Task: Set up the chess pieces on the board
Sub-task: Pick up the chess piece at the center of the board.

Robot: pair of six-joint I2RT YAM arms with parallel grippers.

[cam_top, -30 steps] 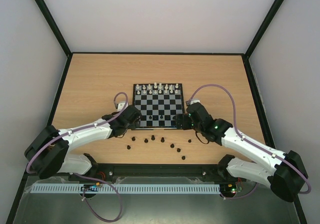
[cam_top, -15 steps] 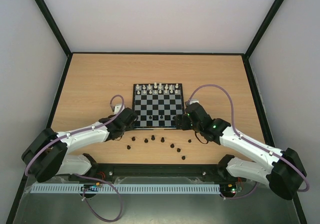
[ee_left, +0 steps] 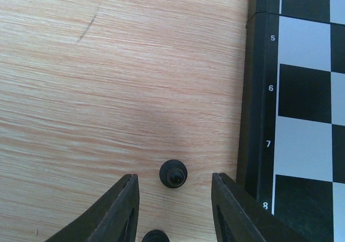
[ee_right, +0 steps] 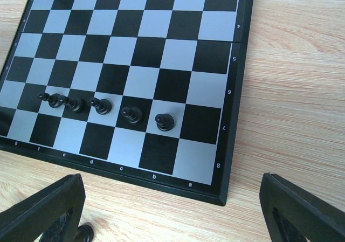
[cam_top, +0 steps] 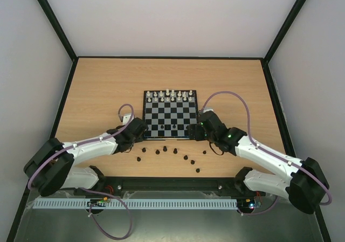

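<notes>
Pale wood-grain table (cam_top: 102, 85) boxed in by plain white walls (cam_top: 172, 15) with black corner struts (cam_top: 54, 21), under soft, even light.

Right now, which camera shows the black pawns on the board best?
Right wrist: five black pawns stand clearly along row 7. The top view hardly resolves them; the left wrist shows only part of the board.

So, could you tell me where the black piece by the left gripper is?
In the left wrist view, the black piece stands on the table between the fingertips of the left gripper, left of the board border near row 7.
</notes>
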